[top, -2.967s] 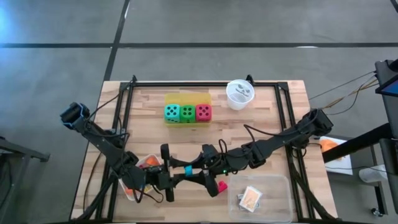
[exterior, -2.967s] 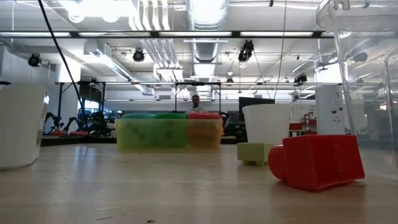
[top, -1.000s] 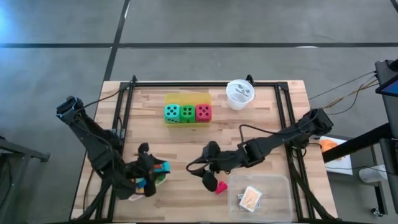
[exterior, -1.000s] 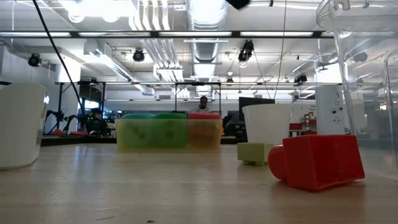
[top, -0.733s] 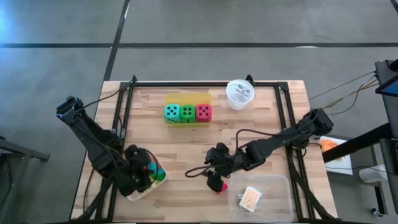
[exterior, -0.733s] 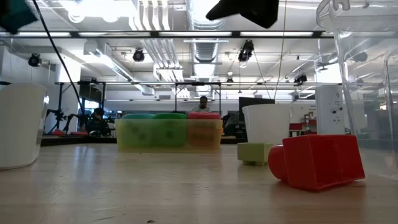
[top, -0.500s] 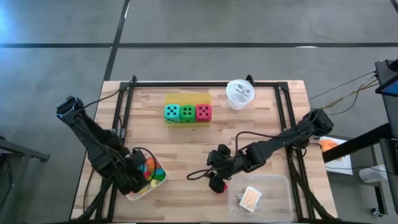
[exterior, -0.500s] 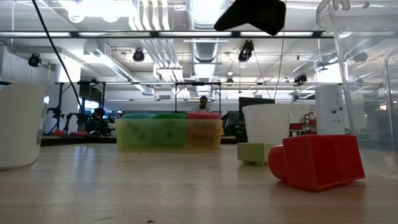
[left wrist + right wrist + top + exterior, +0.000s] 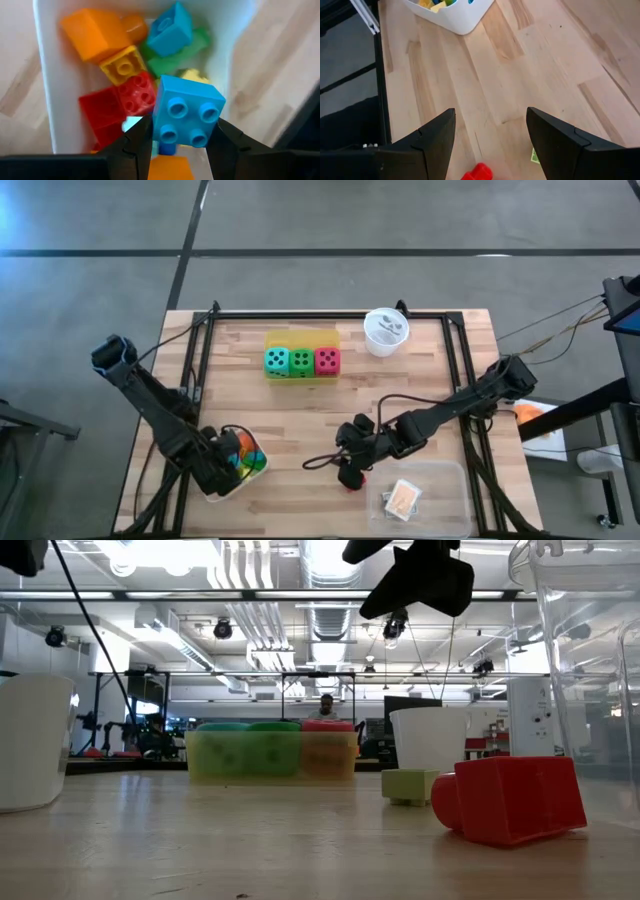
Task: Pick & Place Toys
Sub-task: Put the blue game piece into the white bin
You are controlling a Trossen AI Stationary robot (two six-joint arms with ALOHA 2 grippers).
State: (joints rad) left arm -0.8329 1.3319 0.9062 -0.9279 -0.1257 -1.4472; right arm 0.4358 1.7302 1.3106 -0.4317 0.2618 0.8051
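Note:
My left gripper (image 9: 180, 145) is shut on a blue four-stud block (image 9: 187, 112) and hangs over the white tray (image 9: 42, 100) at the table's near left. In the tray lie several blocks in orange, yellow, red, green and blue. My right gripper (image 9: 492, 135) stands open above the table, pointing slantwise down. A red block (image 9: 477, 172) lies on its side on the wood just below it and shows in the low view as the red block (image 9: 510, 798). A pale green block (image 9: 410, 785) lies beside it. My left gripper pinches the blue block by two opposite side walls (image 9: 156, 125) between its two fingers. The fingers come from above and point down. The block is held with its studs up, lifted clear above the blocks in the tray.
Teal, green and red dice (image 9: 301, 361) sit in a yellow tray (image 9: 300, 340) at the far middle, with a round white cup (image 9: 385, 330) to its right. A clear tray (image 9: 440, 480) holding cards (image 9: 402, 498) stands near right. Bare wood lies between the two arms.
My left gripper has carried the blue block toward the table's left edge and down over the white tray, tipping from slanted until it points down. My right gripper has sunk toward the red block and tipped further down, its fingers as wide apart as before.

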